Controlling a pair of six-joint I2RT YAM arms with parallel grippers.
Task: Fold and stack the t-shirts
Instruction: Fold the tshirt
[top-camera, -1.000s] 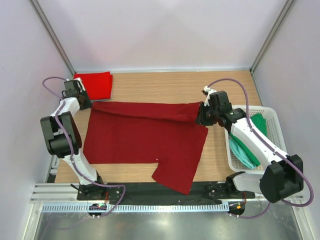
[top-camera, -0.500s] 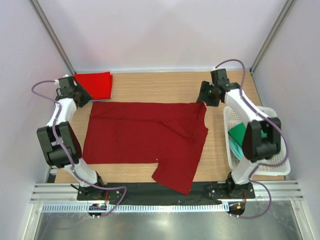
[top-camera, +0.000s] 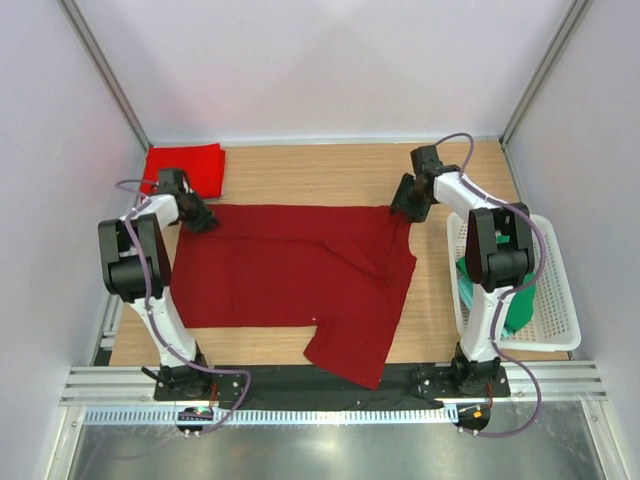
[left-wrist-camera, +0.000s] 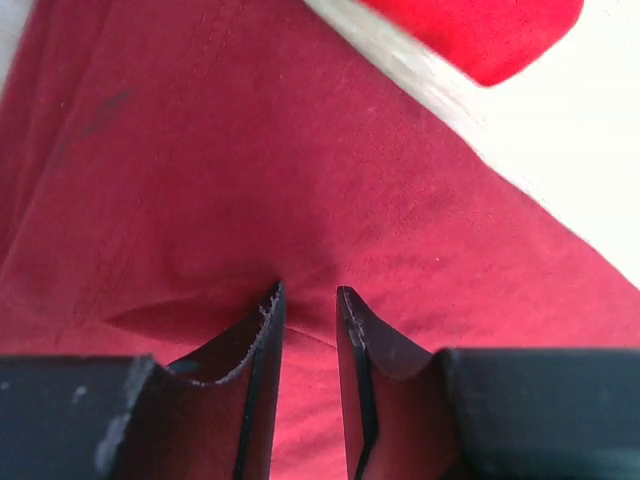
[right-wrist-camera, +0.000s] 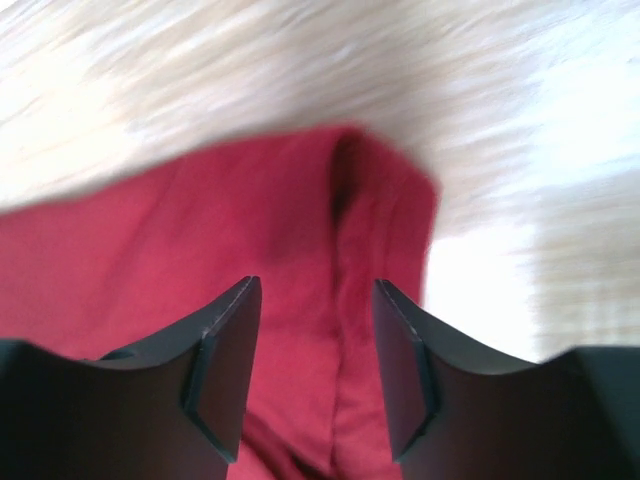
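On the bench (top-camera: 300, 180), seen from above, one dark maroon t-shirt (top-camera: 290, 265) lies spread, long axis left-right, a flap pointing near. One folded bright red t-shirt (top-camera: 185, 165) sits far left. One white basket (top-camera: 560, 300), right, holds green cloth (top-camera: 520, 305). Left wrist view: the left gripper (left-wrist-camera: 310, 292) is narrowly parted over maroon. Right wrist view: the right gripper (right-wrist-camera: 315, 288) is wider apart above the shirt's corner.
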